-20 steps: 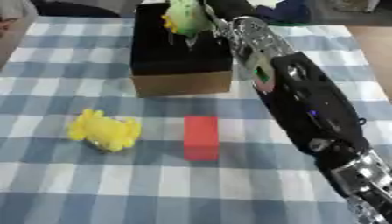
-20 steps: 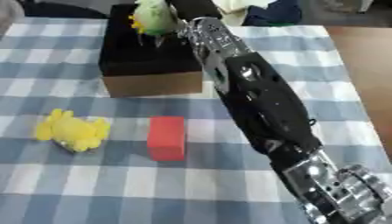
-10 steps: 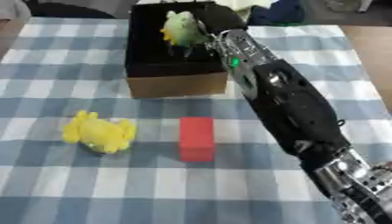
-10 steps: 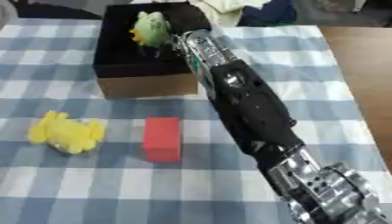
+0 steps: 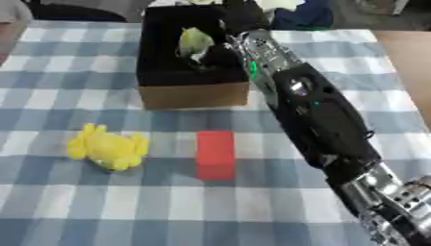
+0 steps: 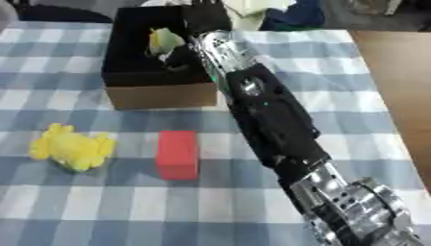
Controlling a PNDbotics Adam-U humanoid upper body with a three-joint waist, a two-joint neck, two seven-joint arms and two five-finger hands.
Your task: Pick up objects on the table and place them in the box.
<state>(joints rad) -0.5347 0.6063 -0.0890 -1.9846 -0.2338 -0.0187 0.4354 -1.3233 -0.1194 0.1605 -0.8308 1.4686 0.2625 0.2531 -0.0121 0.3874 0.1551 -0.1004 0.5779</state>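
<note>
The cardboard box [image 5: 189, 96] with a black inside stands at the far middle of the checked cloth. My right hand [image 5: 221, 47] reaches into it from the long black arm on the right. Its dark fingers are spread open beside a green-yellow toy [image 5: 194, 41], which is low inside the box. A yellow plush toy [image 5: 107, 148] lies on the cloth at the near left. To its right, in front of the box, lies a red block [image 5: 215, 153]. The left hand shows in neither view.
The blue-and-white checked cloth [image 5: 76, 202] covers the table. Bare brown wood [image 5: 412, 62] shows along the right edge. Dark blue and pale items [image 5: 303, 14] lie behind the box at the far edge.
My right hand has moved the green-yellow toy from above the box's far rim down into the box. The yellow toy and red block have stayed in place.
</note>
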